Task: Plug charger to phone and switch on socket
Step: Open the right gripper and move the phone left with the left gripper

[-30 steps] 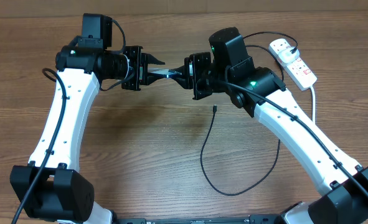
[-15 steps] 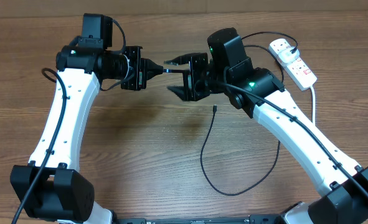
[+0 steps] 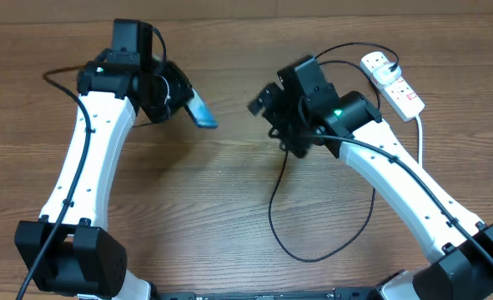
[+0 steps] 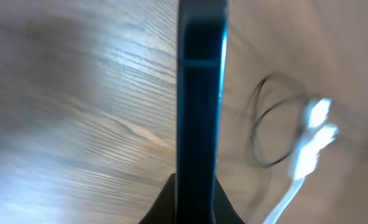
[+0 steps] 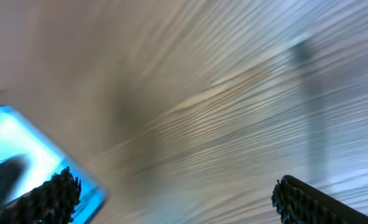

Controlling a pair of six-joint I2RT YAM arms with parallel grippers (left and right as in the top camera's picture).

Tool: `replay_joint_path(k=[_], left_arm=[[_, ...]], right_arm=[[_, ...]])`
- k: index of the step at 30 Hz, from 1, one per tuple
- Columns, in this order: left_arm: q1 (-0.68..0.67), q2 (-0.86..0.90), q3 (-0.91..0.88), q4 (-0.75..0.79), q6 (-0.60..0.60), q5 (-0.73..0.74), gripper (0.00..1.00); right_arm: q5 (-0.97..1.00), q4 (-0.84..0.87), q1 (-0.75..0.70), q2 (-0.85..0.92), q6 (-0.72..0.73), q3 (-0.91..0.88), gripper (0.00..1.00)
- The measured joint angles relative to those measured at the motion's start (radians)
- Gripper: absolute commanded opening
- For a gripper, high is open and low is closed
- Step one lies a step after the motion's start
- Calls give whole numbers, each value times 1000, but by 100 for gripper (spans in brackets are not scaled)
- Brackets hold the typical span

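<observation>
Phone [image 3: 203,112], blurry screen, in left jaws

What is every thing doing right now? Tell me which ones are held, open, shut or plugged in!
left gripper: fingers shut on the phone.
right gripper: fingers open, holding nothing.
phone: held tilted in the air by the left gripper, no cable in it.
charger: plugged into the socket, not in the phone.
socket: lying on the table; its switch is too small to tell.
</observation>
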Motion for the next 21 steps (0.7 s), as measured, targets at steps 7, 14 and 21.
replay_joint_path(k=[7,14,21], left_arm=[[-61,1,-86,-12,465,61,4],[-63,4,-190,85,607,121,4],[-63,4,-194,94,623,127,4]], right_arm=[[207,-151,0,0,-169,0,100],[247,-124,0,0,-309,-12,77],[257,-43,0,105,-336,-92,55]])
